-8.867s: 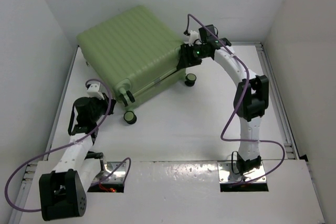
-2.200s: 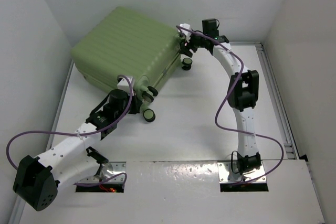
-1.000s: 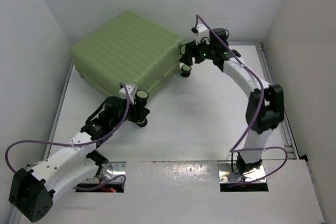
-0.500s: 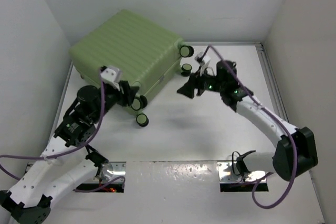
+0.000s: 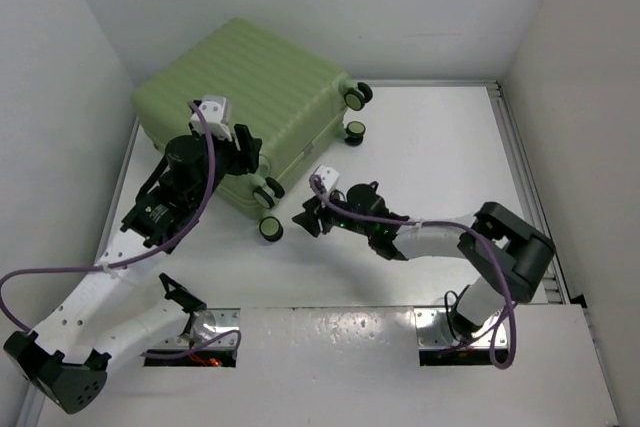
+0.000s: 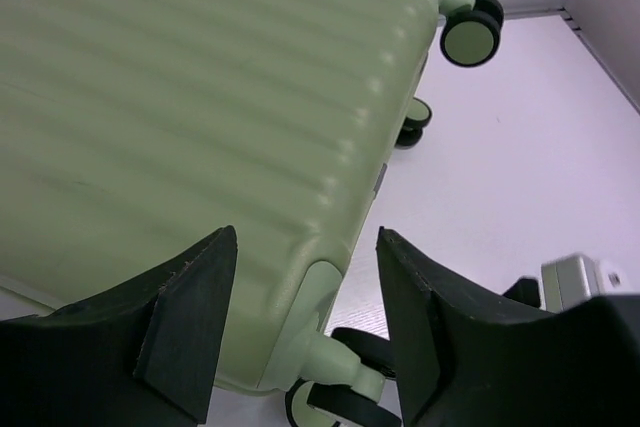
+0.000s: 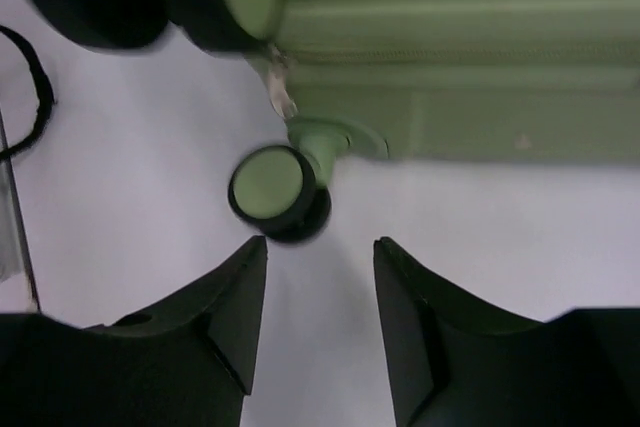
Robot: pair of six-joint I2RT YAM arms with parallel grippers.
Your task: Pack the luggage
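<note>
The pale-green ribbed hard-shell suitcase [image 5: 250, 77] lies closed at the far left of the white counter [image 5: 430, 157], with its black-and-green wheels facing the right side. The left end effector [image 6: 305, 237] hovers over the suitcase's near corner. Its jaws are spread wide and hold nothing. The right end effector [image 7: 320, 244] sits low over the counter, just short of the nearest black-and-green wheel [image 7: 270, 192]. Its jaws are apart by a narrower gap and are also empty.
</note>
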